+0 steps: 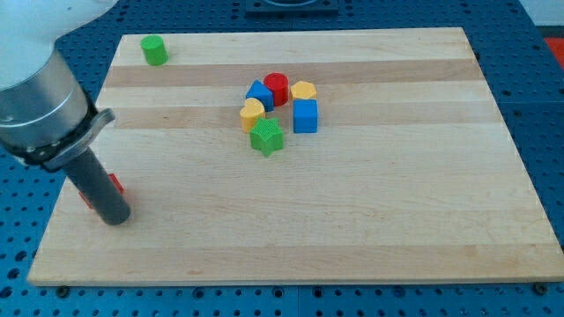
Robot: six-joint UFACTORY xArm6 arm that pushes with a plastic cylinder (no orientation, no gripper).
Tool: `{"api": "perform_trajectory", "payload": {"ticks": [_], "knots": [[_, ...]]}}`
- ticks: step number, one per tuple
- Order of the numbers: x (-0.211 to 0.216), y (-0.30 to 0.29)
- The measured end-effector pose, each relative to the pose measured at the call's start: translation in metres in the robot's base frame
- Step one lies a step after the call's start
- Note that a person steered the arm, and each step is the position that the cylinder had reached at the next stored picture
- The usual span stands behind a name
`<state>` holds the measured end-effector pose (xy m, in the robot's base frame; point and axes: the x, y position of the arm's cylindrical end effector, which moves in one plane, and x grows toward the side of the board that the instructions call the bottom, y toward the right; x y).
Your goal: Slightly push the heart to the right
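Resting my tip apparently against red block.

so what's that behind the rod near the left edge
A red block sticks out on the view's right of my tip; a sliver shows on the left. The rest is hidden, so its shape can't be told.

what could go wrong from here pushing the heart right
1. The yellow heart block sits packed in a cluster: the blue cube lies to its right and the green star block just below, so a rightward push would likely drag them along.
2. My tip is far off at the view's lower left beside a small red block, which it could knock when leaving.
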<state>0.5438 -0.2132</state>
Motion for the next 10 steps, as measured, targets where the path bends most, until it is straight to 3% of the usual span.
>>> {"api": "perform_trajectory", "payload": {"ticks": [1,2,3,5,8,9,10], "knots": [[-0.012,0.020],[-0.079,0.040],[-0.117,0.072],[-0.133,0.124],[-0.146,0.154],[-0.146,0.115],[-0.142,0.027]]}}
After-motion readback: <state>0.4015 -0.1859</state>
